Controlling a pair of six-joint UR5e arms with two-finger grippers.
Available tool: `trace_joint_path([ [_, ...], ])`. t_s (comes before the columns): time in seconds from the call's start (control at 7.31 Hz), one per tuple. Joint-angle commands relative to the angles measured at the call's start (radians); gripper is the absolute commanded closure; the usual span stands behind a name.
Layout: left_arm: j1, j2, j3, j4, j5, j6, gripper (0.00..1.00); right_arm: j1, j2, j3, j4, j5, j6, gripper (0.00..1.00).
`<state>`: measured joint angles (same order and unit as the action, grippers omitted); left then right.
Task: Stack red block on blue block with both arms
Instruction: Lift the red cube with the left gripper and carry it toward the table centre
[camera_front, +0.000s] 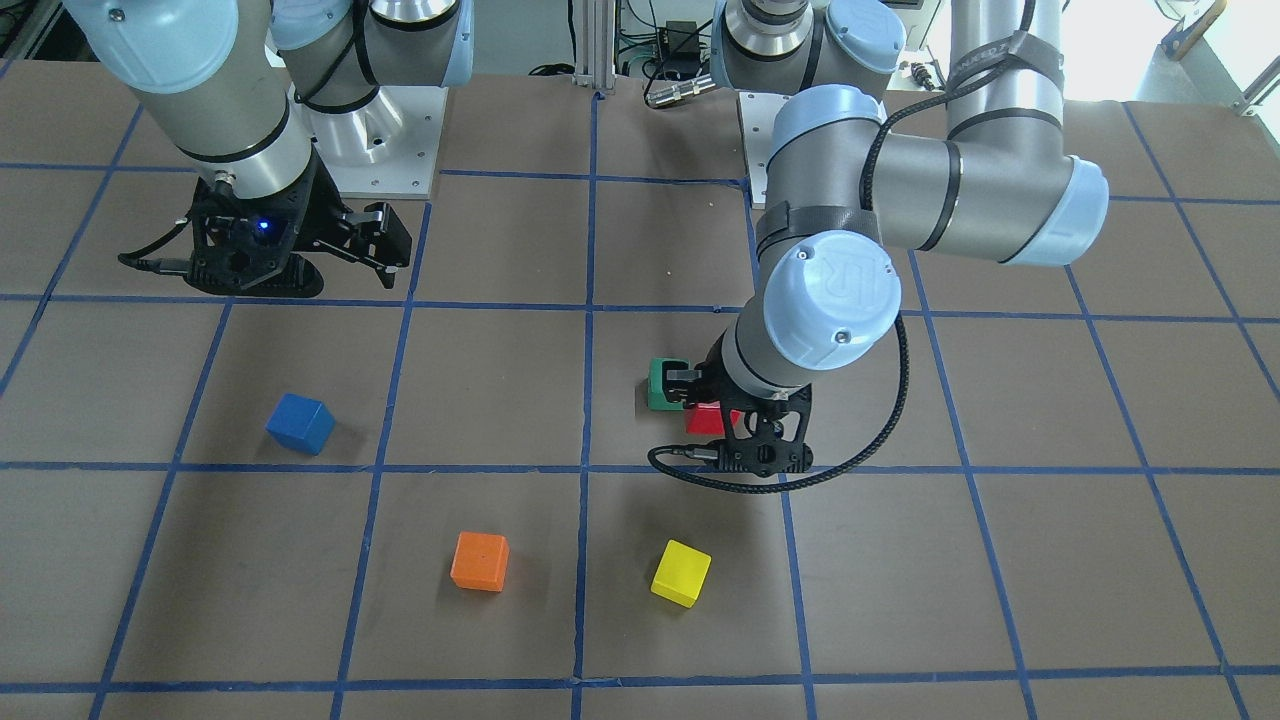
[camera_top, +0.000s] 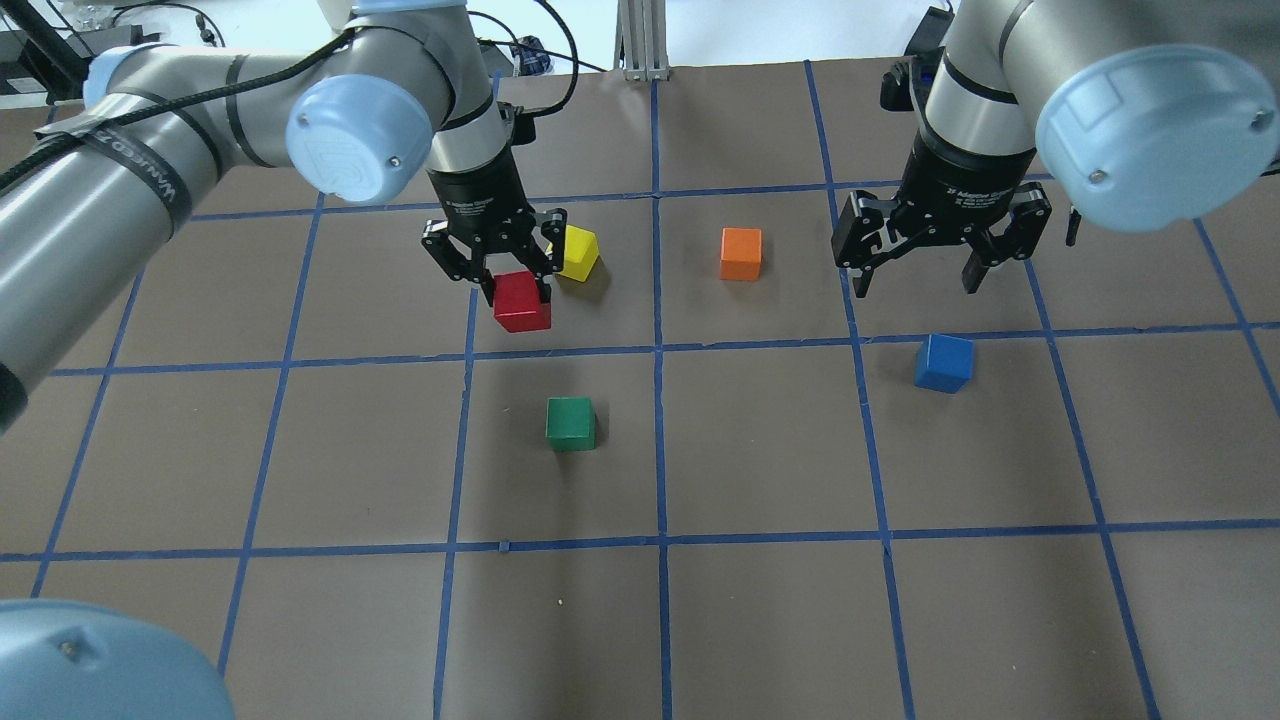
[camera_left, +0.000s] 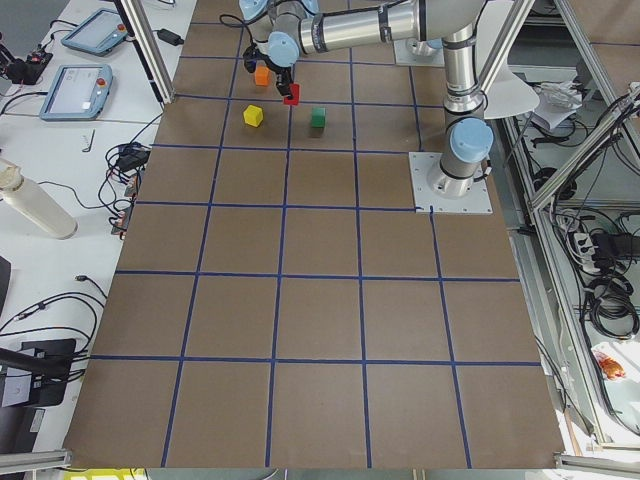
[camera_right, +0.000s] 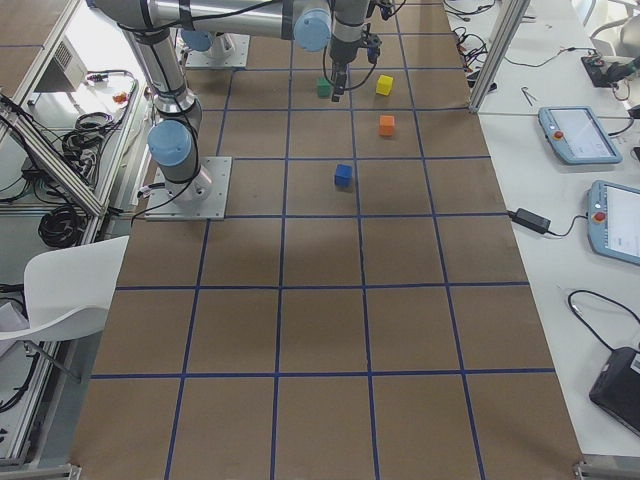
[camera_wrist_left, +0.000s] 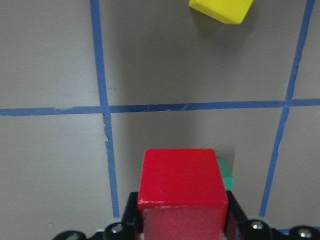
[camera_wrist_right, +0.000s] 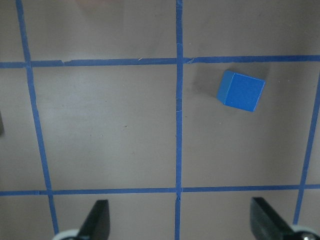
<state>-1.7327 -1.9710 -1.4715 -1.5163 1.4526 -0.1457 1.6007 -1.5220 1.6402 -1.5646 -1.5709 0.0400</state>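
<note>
L gripper is clamped on the red block, fingers on two opposite sides, block upright and lifted clear of the desk. It hangs abt mid-desk, on the robot's L half. In the L wrist view a green block peeks out behind the red one's edge, lower down on the desk, so red is just beside or partly over green, not touching. Blue block sits flat on the desk in the R half, abt midway btwn robot-side edge and operators' edge, turned a bit vs the tape grid, nothing on it and well apart from red. R gripper is raised w/ jaws spread wide, holding nothing, near blue but not over it. Yellow block and orange block lie closer to the operators' edge, yellow in the L half, orange just R of centre.
</note>
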Motion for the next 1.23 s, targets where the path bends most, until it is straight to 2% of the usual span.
trace_joint_path([
  [0.0, -0.069, -0.038, -0.001, 0.021, -0.035, -0.058, 1.0, -0.001, 0.0, 0.001, 0.0, 0.002, 0.001, 0.0],
  [0.55, -0.155, -0.118, -0.001, 0.059, -0.05, -0.089, 1.0, -0.001, 0.0, 0.001, 0.0, 0.003, 0.001, 0.0],
  [0.96, -0.165, -0.173, -0.004, 0.114, -0.078, -0.083, 1.0, -0.001, 0.0, 0.001, 0.0, 0.002, 0.003, 0.0],
  [1.09, -0.168, -0.181, -0.004, 0.113, -0.08, -0.084, 0.81, -0.001, 0.0, 0.0, 0.001, 0.002, 0.004, 0.0],
])
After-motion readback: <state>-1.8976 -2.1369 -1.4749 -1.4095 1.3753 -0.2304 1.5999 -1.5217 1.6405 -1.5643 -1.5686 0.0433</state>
